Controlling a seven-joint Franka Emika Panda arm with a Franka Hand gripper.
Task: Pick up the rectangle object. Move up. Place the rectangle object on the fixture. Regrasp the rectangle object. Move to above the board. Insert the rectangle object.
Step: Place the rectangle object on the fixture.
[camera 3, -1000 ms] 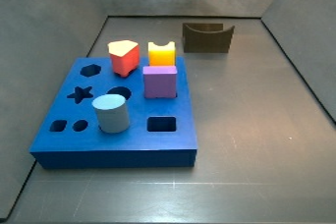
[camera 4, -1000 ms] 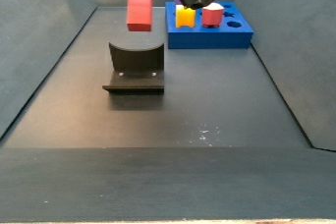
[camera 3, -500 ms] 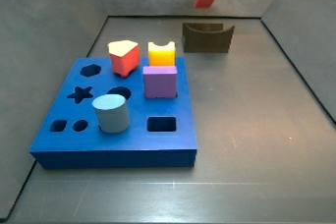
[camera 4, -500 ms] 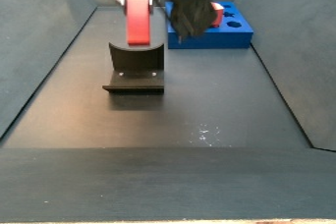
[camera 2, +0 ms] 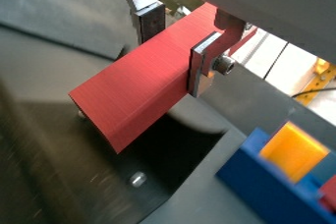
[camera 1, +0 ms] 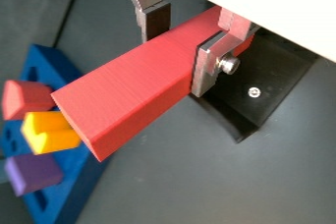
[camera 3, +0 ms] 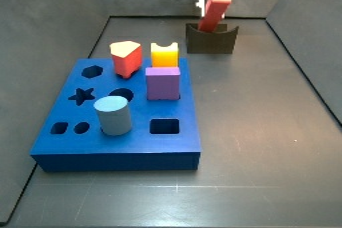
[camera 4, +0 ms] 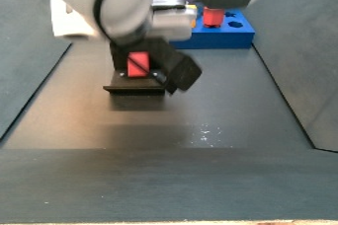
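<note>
Though no writing shows, the tool grips the rectangle object seemingly over the fixture.

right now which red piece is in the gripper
The long plain red bar, clamped in the gripper over the fixture. The short red block with the cream top stands on the board.

the gripper over the fixture shows brushed silver metal fingers with matt dark pads, clamped on the smooth matt red bar. the fixture looks dull, dark and plasticky. blue board, matt too.
</note>
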